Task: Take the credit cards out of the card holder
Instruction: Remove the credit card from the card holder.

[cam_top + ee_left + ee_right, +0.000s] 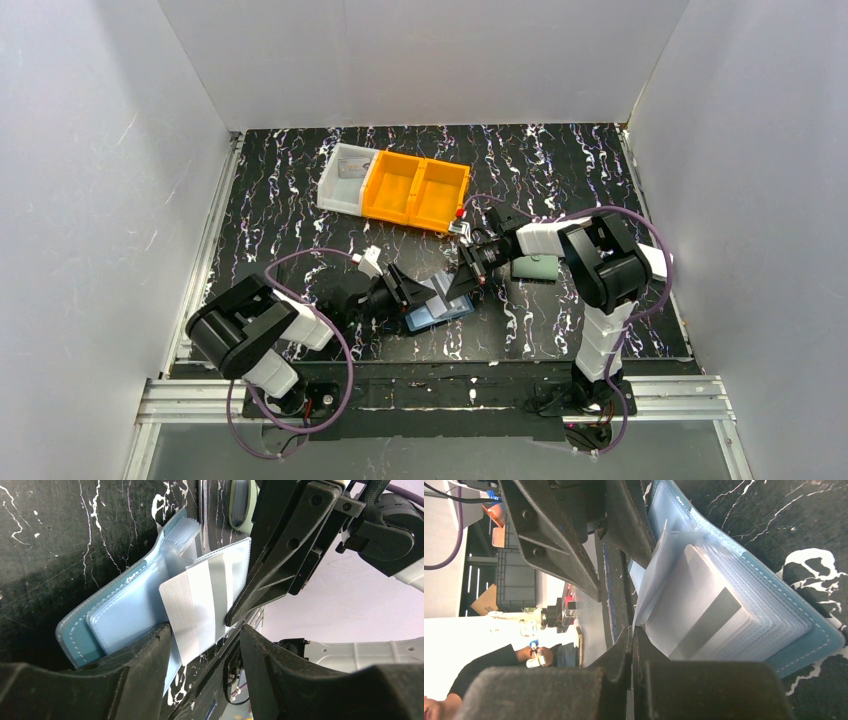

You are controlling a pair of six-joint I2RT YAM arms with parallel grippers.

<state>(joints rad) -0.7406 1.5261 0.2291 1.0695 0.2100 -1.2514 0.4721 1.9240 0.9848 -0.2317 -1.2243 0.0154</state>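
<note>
1. The card holder point(440, 313) lies open on the desk point(300, 200), near the front edge, between the two arms. The light blue inside and the stack of clear pockets face up.
2. One credit card point(195, 610), pale with a grey stripe, sits askew, partly out of a clear pocket. Its lower corner hangs past the holder's edge.
3. The right fingers point(616, 660) are pressed tightly together at the edge of that card and its pocket. I cannot tell which of the two they nip.
4. The left fingers point(140, 670) stand apart, with the card's lower corner between them. One overlaps the holder's edge, but I cannot tell whether it touches.
5. A grey-green wallet point(537, 268) lies beside the right arm.
6. An orange bin point(415, 190) and a white bin point(343, 180) stand together further back.
</note>
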